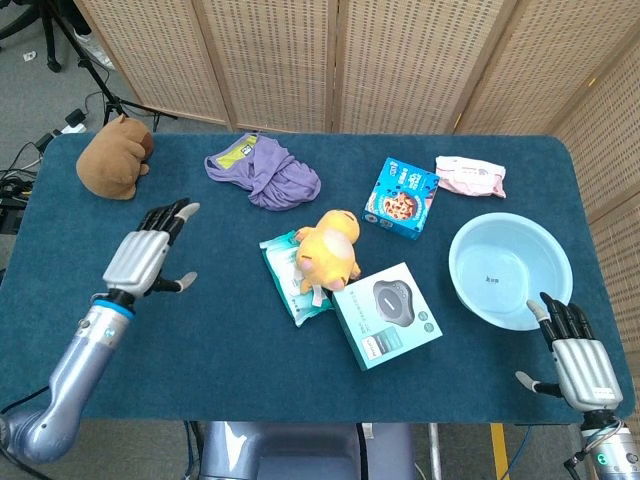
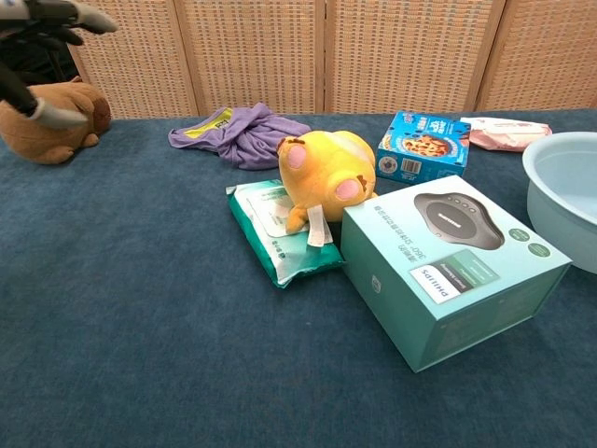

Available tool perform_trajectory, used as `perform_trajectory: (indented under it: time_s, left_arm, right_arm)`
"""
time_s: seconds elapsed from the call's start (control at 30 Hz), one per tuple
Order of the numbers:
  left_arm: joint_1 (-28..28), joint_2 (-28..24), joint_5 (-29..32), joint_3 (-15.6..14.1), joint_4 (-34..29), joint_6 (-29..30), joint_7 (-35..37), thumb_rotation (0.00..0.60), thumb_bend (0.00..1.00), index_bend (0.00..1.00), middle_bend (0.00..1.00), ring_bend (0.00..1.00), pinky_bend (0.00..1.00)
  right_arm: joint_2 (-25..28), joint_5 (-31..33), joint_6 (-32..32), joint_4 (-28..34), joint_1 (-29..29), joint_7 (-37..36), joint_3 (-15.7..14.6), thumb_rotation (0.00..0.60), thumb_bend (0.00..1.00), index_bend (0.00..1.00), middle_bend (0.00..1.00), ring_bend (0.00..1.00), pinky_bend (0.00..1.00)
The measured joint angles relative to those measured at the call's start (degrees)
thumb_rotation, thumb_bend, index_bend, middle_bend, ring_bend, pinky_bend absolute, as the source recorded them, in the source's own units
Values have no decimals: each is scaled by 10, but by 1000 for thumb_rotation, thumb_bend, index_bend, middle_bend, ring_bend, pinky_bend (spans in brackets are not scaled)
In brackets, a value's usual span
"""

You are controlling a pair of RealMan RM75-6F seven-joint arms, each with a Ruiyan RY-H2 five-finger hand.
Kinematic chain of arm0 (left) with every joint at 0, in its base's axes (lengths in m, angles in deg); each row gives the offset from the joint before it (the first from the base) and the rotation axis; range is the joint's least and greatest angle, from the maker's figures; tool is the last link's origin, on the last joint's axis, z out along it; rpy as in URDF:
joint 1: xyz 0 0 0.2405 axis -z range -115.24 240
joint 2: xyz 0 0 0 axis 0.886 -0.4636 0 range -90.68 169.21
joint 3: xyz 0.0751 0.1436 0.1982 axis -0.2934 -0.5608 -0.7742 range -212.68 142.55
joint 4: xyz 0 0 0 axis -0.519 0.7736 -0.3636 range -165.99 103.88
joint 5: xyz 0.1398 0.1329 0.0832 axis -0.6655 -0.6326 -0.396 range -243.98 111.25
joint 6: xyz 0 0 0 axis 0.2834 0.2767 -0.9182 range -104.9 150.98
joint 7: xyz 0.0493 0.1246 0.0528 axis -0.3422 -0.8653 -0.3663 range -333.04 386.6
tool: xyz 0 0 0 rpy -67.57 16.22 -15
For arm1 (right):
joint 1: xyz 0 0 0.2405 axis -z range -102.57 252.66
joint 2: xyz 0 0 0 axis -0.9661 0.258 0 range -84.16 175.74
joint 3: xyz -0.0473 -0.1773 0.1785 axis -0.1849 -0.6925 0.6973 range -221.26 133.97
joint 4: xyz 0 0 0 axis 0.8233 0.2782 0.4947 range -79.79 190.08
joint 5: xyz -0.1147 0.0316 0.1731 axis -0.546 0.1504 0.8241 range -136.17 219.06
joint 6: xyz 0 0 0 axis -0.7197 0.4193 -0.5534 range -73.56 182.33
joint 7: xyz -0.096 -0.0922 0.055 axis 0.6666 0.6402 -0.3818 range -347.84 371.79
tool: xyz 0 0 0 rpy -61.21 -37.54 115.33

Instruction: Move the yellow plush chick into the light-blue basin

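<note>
The yellow plush chick [image 1: 328,249] [image 2: 326,169] lies mid-table on a green wipes pack [image 1: 293,277] [image 2: 283,229], touching a teal boxed device [image 1: 387,314] [image 2: 451,265]. The light-blue basin [image 1: 511,269] [image 2: 562,185] stands empty to the right. My left hand [image 1: 150,250] hovers open over the left part of the table, well left of the chick; only its fingertips [image 2: 65,19] show in the chest view. My right hand [image 1: 576,350] is open at the front right, just below the basin's rim, holding nothing.
A brown plush animal [image 1: 114,156] [image 2: 44,119] sits at the back left. A purple cloth [image 1: 265,172] [image 2: 238,132] lies behind the chick. A blue cookie box [image 1: 401,197] [image 2: 423,145] and a pink packet [image 1: 470,176] [image 2: 505,133] lie at the back right. Wicker screens stand behind the table.
</note>
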Motion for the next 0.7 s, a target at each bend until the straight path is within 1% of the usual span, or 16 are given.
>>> perform_trajectory:
  time_s: [0.07, 0.1, 0.2, 0.3, 0.4, 0.53, 0.6, 0.7]
  left_arm:
    - [-32, -10, -42, -28, -1, 20, 6, 600, 270, 0, 0, 0, 0]
    - [-52, -16, -65, -48, 0, 32, 7, 600, 270, 0, 0, 0, 0]
    - [-95, -27, -107, -98, 7, 57, -1, 600, 271, 0, 0, 0, 0]
    - [-132, -29, -139, -134, 23, 89, -18, 600, 274, 0, 0, 0, 0]
    - [-166, -18, -160, -156, 46, 123, -31, 600, 279, 0, 0, 0, 0]
    - [-210, 18, -185, -170, 86, 164, -31, 600, 282, 0, 0, 0, 0]
    - [-222, 32, -199, -174, 108, 169, -21, 600, 284, 0, 0, 0, 0]
    - [-229, 40, -209, -176, 134, 164, 2, 600, 284, 0, 0, 0, 0]
  right_arm:
    - [-1, 2, 0, 0, 0, 1, 1, 600, 0, 0, 0, 0, 0]
    - [-1, 2, -1, 0, 0, 3, 1, 600, 0, 0, 0, 0, 0]
    - [-3, 5, -3, 0, -1, 8, 1, 600, 0, 0, 0, 0, 0]
    - [-7, 7, -5, -1, -2, 15, 2, 600, 0, 0, 0, 0, 0]
    - [-12, 7, -3, -5, -3, 21, 4, 600, 0, 0, 0, 0, 0]
    - [-21, 13, 0, -9, -3, 27, 9, 600, 0, 0, 0, 0, 0]
    - [-22, 19, -3, -9, -4, 28, 11, 600, 0, 0, 0, 0, 0]
    - [-22, 25, -8, -6, -8, 38, 15, 600, 0, 0, 0, 0, 0]
